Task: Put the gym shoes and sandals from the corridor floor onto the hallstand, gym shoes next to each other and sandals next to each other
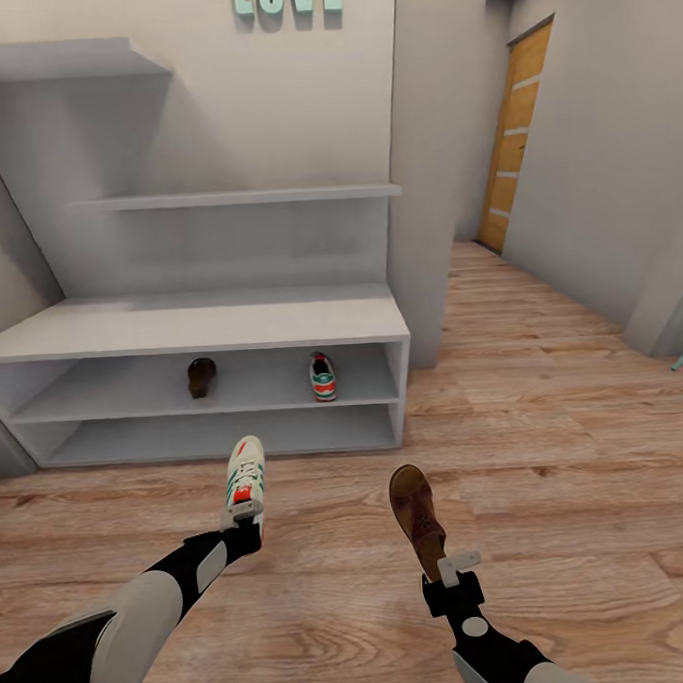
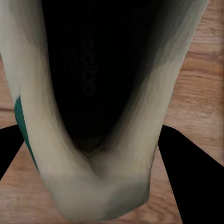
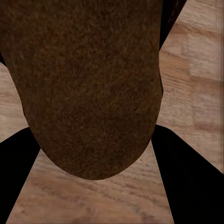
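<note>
My left gripper (image 1: 243,524) is shut on the heel of a white gym shoe (image 1: 244,477) with teal stripes, held above the floor; the same gym shoe (image 2: 93,116) looms close in the left wrist view. My right gripper (image 1: 446,572) is shut on the heel of a brown sandal (image 1: 417,518), whose sole (image 3: 88,88) fills much of the right wrist view. On the upper open shelf of the white hallstand (image 1: 195,324) stand the second sandal (image 1: 201,376) and, apart from it to the right, the second gym shoe (image 1: 322,376).
Wood-plank corridor floor (image 1: 548,451) stretches between me and the hallstand. A grey wall pillar (image 1: 443,176) stands right of the unit, an orange door (image 1: 516,132) lies far down the corridor. Floating shelves (image 1: 234,198) hang above the bench top.
</note>
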Tool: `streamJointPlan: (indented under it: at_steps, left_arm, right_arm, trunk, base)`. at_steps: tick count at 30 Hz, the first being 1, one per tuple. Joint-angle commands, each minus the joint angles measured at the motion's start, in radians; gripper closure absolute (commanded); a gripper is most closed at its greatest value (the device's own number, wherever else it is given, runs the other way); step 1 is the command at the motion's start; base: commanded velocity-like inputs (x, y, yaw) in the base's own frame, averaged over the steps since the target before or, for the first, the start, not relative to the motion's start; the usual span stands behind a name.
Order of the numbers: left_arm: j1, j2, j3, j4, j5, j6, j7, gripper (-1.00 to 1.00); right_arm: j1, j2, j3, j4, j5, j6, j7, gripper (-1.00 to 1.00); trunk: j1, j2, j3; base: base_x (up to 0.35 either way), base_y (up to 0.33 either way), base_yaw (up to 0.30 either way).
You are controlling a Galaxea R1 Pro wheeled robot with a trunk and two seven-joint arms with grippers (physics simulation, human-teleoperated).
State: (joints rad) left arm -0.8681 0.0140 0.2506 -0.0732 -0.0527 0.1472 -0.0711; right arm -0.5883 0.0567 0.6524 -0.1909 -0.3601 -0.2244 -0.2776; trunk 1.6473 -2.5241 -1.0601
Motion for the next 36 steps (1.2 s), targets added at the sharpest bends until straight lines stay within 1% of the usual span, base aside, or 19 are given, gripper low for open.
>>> streamJointPlan:
  at_steps: [1,6,9,10,11,12,13,14,15,16,19,21,23,24,29,31,32,33,36]
  left_arm:
    - [0.0,0.0,0.008,-0.002,-0.006,0.006,-0.004,1.0]
    - [0.0,0.0,0.007,-0.003,-0.005,0.006,-0.004,1.0]
    - [0.0,0.0,0.007,-0.028,-0.005,0.006,-0.006,1.0]
    - [0.0,0.0,0.009,-0.055,-0.004,0.008,-0.007,1.0]
    - [0.0,-0.001,0.009,-0.078,-0.004,0.013,-0.008,1.0]
    - [0.0,-0.012,0.004,-0.111,-0.003,0.053,-0.009,1.0]
    - [0.0,-0.018,0.003,-0.125,-0.004,0.083,-0.01,1.0]
    - [0.0,-0.034,0.001,-0.228,-0.004,0.234,-0.01,1.0]
    - [0.0,-0.04,0.001,-0.379,-0.004,0.41,-0.01,1.0]
    - [0.0,-0.048,-0.002,-0.707,-0.007,0.707,-0.011,1.0]
    - [0.0,-0.051,-0.004,-0.819,-0.008,0.794,-0.011,1.0]
    - [0.0,-0.051,-0.004,-0.835,-0.009,0.817,-0.011,1.0]
    - [0.0,-0.051,-0.005,-0.814,-0.01,0.836,-0.012,1.0]
    - [-0.001,-0.05,-0.005,-0.736,-0.01,0.849,-0.012,1.0]
    - [-0.017,-0.051,-0.005,-0.623,-0.009,0.855,-0.012,1.0]
    - [-0.059,-0.051,-0.005,-0.523,-0.008,0.856,-0.013,1.0]
    - [-0.075,-0.051,-0.005,-0.49,-0.007,0.856,-0.013,1.0]
    - [-0.091,-0.052,-0.004,-0.472,-0.005,0.856,-0.015,1.0]
    - [-0.099,-0.053,-0.004,-0.485,-0.004,0.856,-0.016,1.0]
  right_arm:
    - [-0.001,0.0,0.009,0.001,-0.01,-0.004,-0.004,1.0]
    - [-0.001,-0.001,0.009,0.001,-0.009,-0.003,-0.005,1.0]
    - [-0.001,-0.002,0.008,0.002,-0.008,-0.003,-0.005,1.0]
    - [-0.001,-0.006,0.006,0.002,-0.007,-0.003,-0.006,1.0]
    - [-0.001,-0.021,0.004,0.003,-0.008,-0.002,-0.01,1.0]
    - [-0.002,-0.097,0.0,0.004,-0.009,0.003,-0.015,1.0]
    - [-0.002,-0.123,-0.001,0.004,-0.01,0.004,-0.016,1.0]
    - [-0.002,-0.204,-0.003,0.005,-0.011,0.007,-0.017,1.0]
    - [-0.002,-0.252,-0.004,0.005,-0.012,0.013,-0.018,1.0]
    - [-0.002,-0.315,-0.005,0.003,-0.012,0.055,-0.018,1.0]
    - [-0.003,-0.332,-0.005,0.0,-0.013,0.075,-0.018,1.0]
    - [-0.003,-0.337,-0.005,-0.001,-0.013,0.08,-0.018,1.0]
    - [-0.005,-0.341,-0.005,-0.003,-0.013,0.085,-0.018,1.0]
    - [-0.008,-0.344,-0.005,-0.003,-0.013,0.088,-0.019,1.0]
    - [-0.009,-0.344,-0.005,-0.004,-0.013,0.089,-0.019,1.0]
    - [-0.01,-0.344,-0.005,-0.004,-0.013,0.089,-0.02,1.0]
    - [-0.01,-0.344,-0.005,-0.005,-0.013,0.089,-0.02,1.0]
    - [-0.01,-0.345,-0.005,-0.005,-0.013,0.088,-0.02,1.0]
    - [-0.01,-0.347,-0.005,-0.005,-0.012,0.087,-0.022,1.0]
  trunk:
    - [0.0,0.0,-0.001]
    - [0.0,0.0,-0.001]
    - [0.0,0.0,-0.001]
    - [0.0,0.0,-0.001]
    - [0.0,0.0,-0.001]
    - [0.0,0.0,-0.001]
    - [0.0,0.0,-0.001]
    - [0.0,0.0,-0.001]
    - [0.0,0.0,-0.001]
    - [0.0,0.0,-0.001]
    - [0.0,0.0,-0.001]
    - [0.0,0.0,-0.001]
    - [0.0,0.0,-0.001]
    - [0.0,0.0,-0.001]
    - [0.0,0.0,-0.001]
    - [0.0,0.0,-0.001]
    - [0.0,0.0,-0.001]
    - [0.0,0.0,-0.001]
    - [0.0,0.0,-0.001]
  base:
    - [0.0,-0.061,0.0]
    - [0.0,-0.026,0.0]
    - [0.0,-0.008,0.0]
    - [0.0,-0.004,0.0]
    - [0.0,-0.003,0.0]
    - [0.0,-0.001,0.0]
    - [0.0,0.0,0.0]
    - [0.0,0.0,0.0]
    - [0.0,0.0,0.0]
    - [0.0,0.0,0.0]
    - [0.0,0.0,0.0]
    - [0.0,0.0,0.0]
    - [0.0,0.0,0.0]
    - [0.0,0.0,0.0]
    - [0.0,0.0,0.0]
    - [0.0,0.0,0.0]
    - [0.0,0.0,0.0]
    - [0.0,0.0,0.0]
    - [0.023,0.013,0.0]
